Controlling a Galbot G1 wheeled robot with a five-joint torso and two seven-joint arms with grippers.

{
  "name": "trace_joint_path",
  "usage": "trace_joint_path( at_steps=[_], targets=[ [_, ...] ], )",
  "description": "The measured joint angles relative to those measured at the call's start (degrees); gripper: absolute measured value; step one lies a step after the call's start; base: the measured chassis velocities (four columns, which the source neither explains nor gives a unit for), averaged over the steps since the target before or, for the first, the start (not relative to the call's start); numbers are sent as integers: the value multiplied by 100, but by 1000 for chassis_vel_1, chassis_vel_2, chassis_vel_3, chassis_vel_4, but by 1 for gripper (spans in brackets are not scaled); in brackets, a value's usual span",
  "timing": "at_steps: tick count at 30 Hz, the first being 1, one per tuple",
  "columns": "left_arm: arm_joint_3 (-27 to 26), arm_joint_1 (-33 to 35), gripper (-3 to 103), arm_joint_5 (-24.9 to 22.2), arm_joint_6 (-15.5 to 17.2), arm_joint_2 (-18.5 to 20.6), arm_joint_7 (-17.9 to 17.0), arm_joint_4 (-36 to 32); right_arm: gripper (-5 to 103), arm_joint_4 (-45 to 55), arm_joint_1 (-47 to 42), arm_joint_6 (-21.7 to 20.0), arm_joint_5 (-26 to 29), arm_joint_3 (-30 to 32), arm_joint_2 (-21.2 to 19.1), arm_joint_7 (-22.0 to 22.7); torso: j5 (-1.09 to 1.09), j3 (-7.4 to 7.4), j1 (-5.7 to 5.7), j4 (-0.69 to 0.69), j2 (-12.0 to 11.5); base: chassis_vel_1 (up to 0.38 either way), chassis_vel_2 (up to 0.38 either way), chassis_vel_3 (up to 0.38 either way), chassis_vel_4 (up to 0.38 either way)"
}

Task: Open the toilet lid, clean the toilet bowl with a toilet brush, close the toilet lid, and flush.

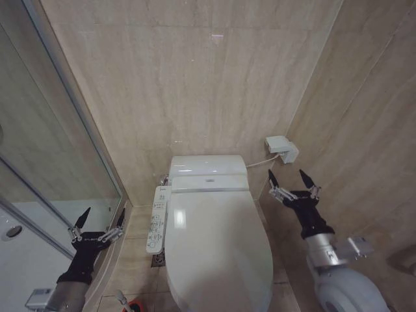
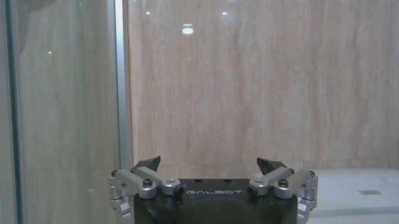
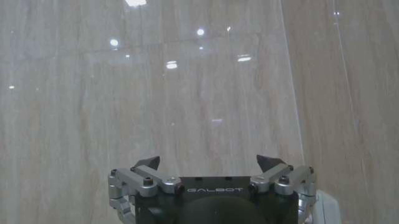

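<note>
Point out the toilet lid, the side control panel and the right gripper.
toilet lid [image 1: 218, 244]: head view, middle of its smooth closed top.
side control panel [image 1: 158, 218]: head view, its button face.
right gripper [image 1: 294, 180]: head view, midway between its open fingertips.

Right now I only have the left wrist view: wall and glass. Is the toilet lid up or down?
Observer: Down. The lid lies flat over the bowl.
Operator: Where is the left gripper relative to it?
Observer: The left gripper hangs open beside the toilet, near the glass door, touching nothing.
Operator: And the right one?
Observer: The right gripper is open too, on the toilet's other side, below the wall socket.
</note>
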Motion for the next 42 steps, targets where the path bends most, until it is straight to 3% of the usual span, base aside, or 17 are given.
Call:
trace_joint_path(
  at_steps=[2, 12, 20, 23, 30, 35, 39, 42],
  targets=[
    [-17, -328, 100, -370, 89, 230, 200, 246, 100, 4, -288, 176, -367, -116, 130, -185, 0, 0, 0, 0, 0, 0, 0, 0, 0],
    [29, -1095, 100, -910, 109, 758, 609, 990, 100, -243, -447, 473, -627, -113, 398, -439, 0, 0, 0, -1, 0, 0, 0, 0, 0],
    [183, -1314, 100, -1011, 98, 829, 718, 1236, 100, -684, -219, 478, -9, 559, 338, -1491, 1, 1, 0, 1, -1, 0, 0, 0, 0],
    [238, -1292, 100, -1003, 71, 774, 773, 1243, 100, -894, -197, 272, 359, 1179, 239, -2247, 2, 1, 0, 1, -1, 0, 0, 0, 0],
    [292, -1346, 100, -988, 51, 805, 840, 1285, 100, -764, -477, -254, 923, 1828, 225, -2971, 1, 0, 0, -1, -1, 0, 0, 0, 0],
    [323, -1365, 100, -977, 55, 808, 843, 1285, 100, -558, -641, -303, 967, 1872, 368, -2969, 2, 0, 0, -1, -1, 0, 0, 0, 0],
    [345, -1345, 100, -962, 57, 788, 848, 1285, 100, -272, -785, -311, 851, 1882, 579, -2664, 2, 0, 0, 2, -1, 0, 0, 0, 0],
    [374, -1350, 100, -951, 59, 771, 848, 1294, 100, 71, -994, -315, 684, 1777, 952, -2174, 0, 0, 0, 1, 0, 0, 0, 0, 0]
  ],
)
